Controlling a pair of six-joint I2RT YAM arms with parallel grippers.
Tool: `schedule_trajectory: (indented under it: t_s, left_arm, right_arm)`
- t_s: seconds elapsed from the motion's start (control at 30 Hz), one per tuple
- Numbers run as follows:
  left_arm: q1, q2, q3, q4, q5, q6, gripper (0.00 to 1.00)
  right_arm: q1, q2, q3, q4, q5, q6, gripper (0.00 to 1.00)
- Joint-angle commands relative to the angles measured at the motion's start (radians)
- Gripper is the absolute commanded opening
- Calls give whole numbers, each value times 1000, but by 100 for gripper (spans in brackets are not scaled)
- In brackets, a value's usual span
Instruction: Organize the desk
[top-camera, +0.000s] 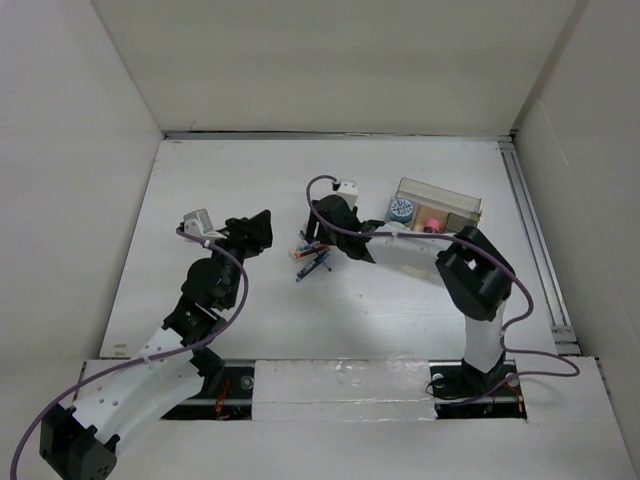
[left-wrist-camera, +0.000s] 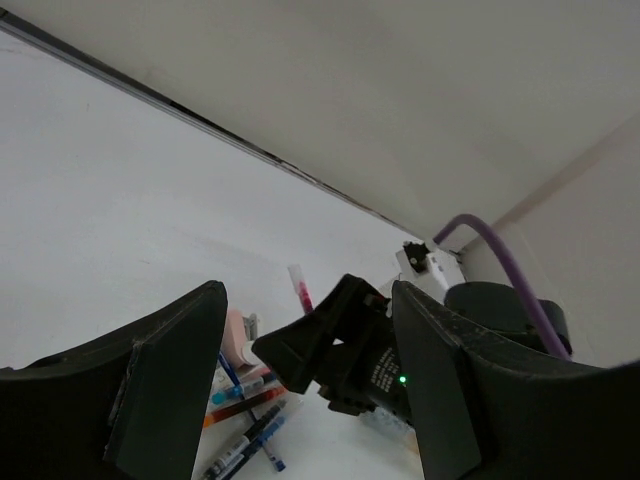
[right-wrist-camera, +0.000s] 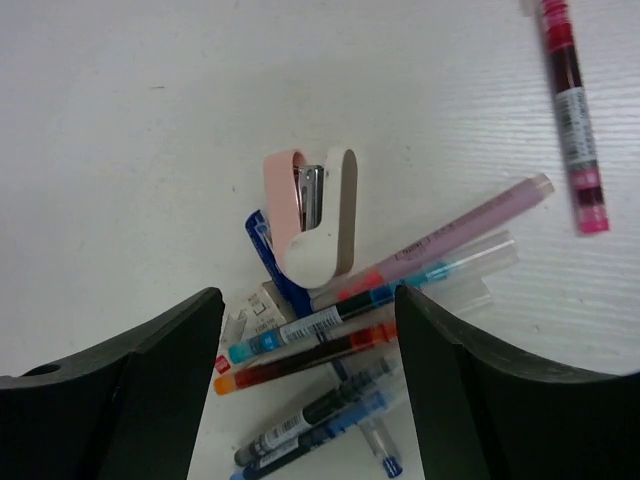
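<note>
Mid-worktop (top-camera: 400, 310), a heap of pens (top-camera: 312, 262), crossed over one another. On one end of the heap, a stapler (right-wrist-camera: 315, 215), lying across the pens beneath it. Just off the heap and clear of it, a lone pen (right-wrist-camera: 570, 115), flat on the worktop. Directly above the heap, the right fingers (right-wrist-camera: 150, 400), one to either side of it in the wrist view. Over to the left of the heap, the left fingers (left-wrist-camera: 160, 400), pointed toward the pens. Far right, a compartment box (top-camera: 445, 192), left of the rail (top-camera: 535, 240) along the right edge. Inside the box, a round item (top-camera: 401, 210) at the left end, and a small item (top-camera: 432, 224) just right of that.
</note>
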Motion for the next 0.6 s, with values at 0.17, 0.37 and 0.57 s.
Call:
schedule_trajectory:
  t_s: [0.17, 0.37, 0.57]
  left_arm:
    - [-6, 58, 26, 28, -9, -2, 63]
    - [-6, 56, 24, 22, -11, 0, 63]
    - [-6, 48, 24, 28, -5, 1, 63]
  right_arm:
    - [-5, 191, 229, -112, -16, -61, 74]
    - [-5, 265, 284, -126, 37, -56, 64]
    - [-5, 273, 288, -121, 76, -39, 51]
